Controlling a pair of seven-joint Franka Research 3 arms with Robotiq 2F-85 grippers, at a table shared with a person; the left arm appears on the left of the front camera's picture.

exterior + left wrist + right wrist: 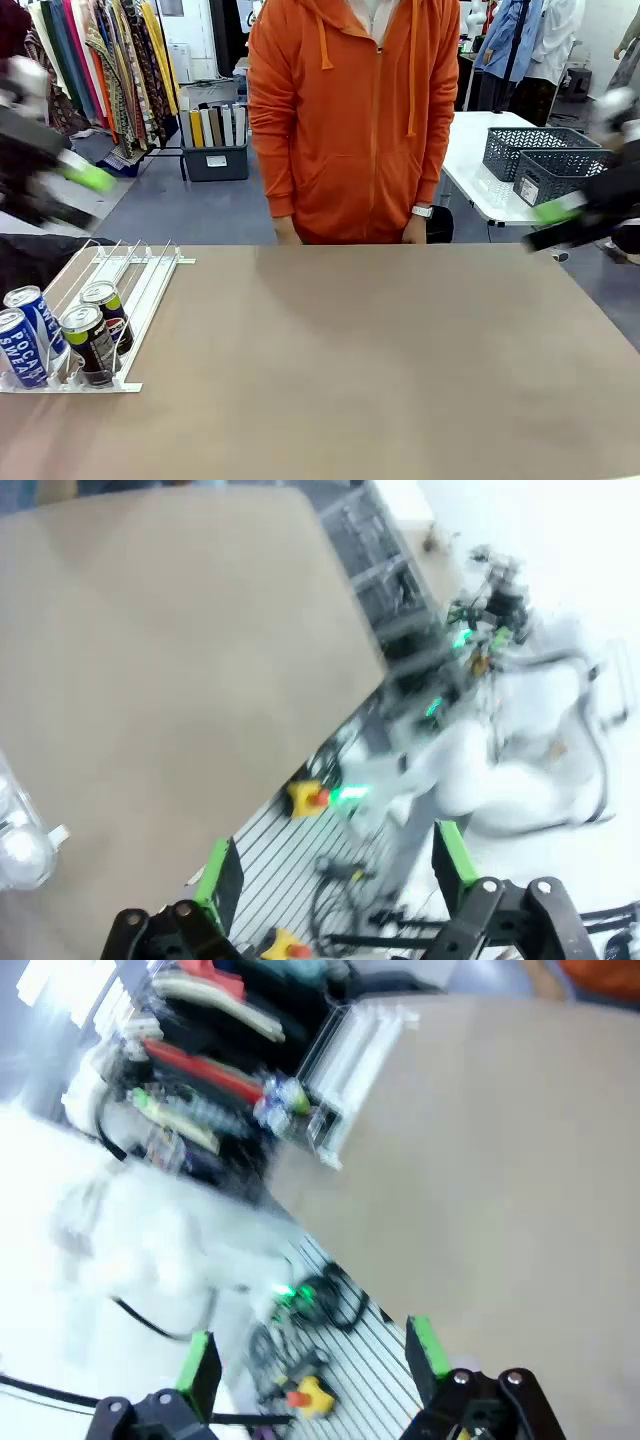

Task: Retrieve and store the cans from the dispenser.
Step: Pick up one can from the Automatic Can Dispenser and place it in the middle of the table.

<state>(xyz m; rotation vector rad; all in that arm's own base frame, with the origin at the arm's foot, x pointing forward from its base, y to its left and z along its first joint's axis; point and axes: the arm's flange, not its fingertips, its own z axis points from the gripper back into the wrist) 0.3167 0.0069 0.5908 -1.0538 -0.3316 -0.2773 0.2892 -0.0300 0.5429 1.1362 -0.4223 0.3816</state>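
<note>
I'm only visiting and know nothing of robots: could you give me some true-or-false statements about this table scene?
The clear plastic sloped dispenser with white dividers lies on the brown table's left side. True.
It holds six small aluminium cans. False: four show, two blue-and-white cans and two dark cans.
The left arm's fingers clasp a can. False: they stand open, empty.
The right arm's fingers stand open, empty. True.
A person in an orange hoodie stands at the far side. True.
</note>
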